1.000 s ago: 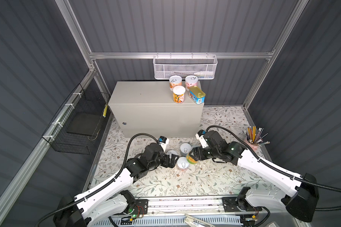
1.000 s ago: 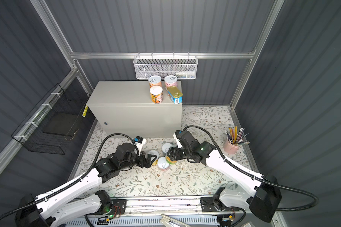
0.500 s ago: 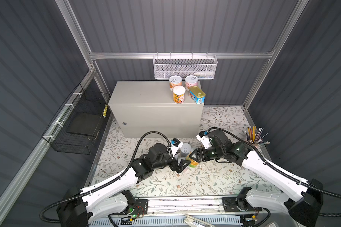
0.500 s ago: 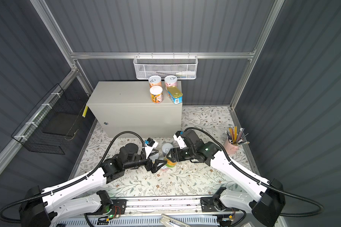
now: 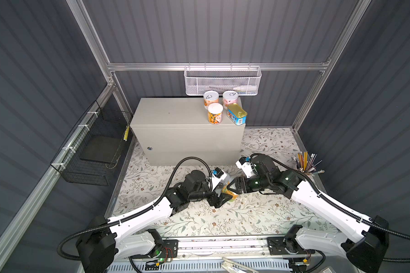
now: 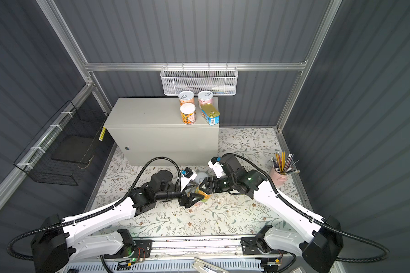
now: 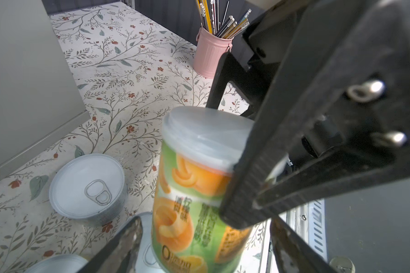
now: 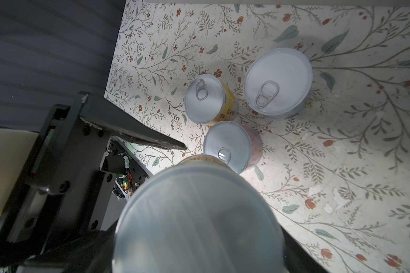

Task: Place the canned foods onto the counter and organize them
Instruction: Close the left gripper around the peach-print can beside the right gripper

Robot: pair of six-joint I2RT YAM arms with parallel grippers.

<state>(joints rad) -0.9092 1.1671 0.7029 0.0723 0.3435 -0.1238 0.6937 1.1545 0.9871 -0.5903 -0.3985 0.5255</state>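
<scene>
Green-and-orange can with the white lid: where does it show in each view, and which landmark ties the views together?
In a top view: green-and-orange can right of centre, lower half.
In a top view: about centre, lower half.
Left wrist: close up in the foreground, label facing the camera.
Right wrist: nearest thing to the camera, seen lid-on.
Shared landmark: the floral mat under it.

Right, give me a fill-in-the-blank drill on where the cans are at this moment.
1. The counter holds ___ canned foods.
2. The right tool grips a can whose label shows orange fruit on a ___ background.
3. On the floral mat, the loose cans number ___.
4. The pencil cup is ___.
Missing words: four; green; three; pink.
</scene>
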